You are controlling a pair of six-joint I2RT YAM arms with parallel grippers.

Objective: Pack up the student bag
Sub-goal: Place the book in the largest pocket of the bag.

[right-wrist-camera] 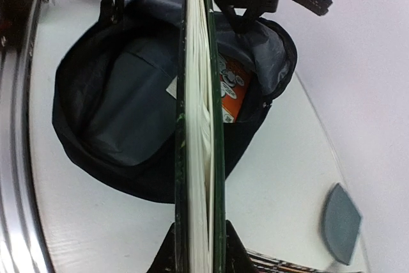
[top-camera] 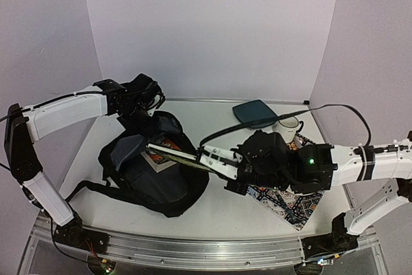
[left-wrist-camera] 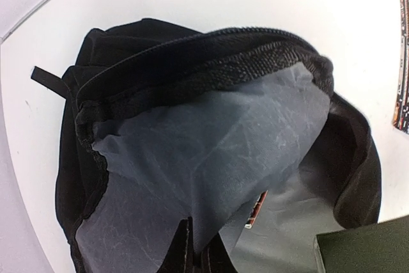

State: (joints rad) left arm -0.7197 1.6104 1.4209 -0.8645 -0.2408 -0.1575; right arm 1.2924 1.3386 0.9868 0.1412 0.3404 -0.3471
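Note:
The student bag [top-camera: 151,175], a black backpack, lies open at the table's centre-left with its grey lining [left-wrist-camera: 211,151] showing. My left gripper [top-camera: 137,115] is at the bag's far rim, shut on a fold of that lining [left-wrist-camera: 199,229]. An orange-covered item [right-wrist-camera: 227,89] lies inside the bag. My right gripper [top-camera: 210,160] is shut on a dark green hardcover book [right-wrist-camera: 199,126]. The book is held on edge, and its far end reaches over the bag's opening [top-camera: 168,152]. In the left wrist view the book's corner [left-wrist-camera: 364,247] shows at the lower right.
A flat teal pouch [top-camera: 255,113] and a white mug [top-camera: 289,127] sit at the back right. A patterned sheet [top-camera: 293,205] lies under my right arm. The bag's straps [top-camera: 84,188] trail toward the near left. Walls close in the back and both sides.

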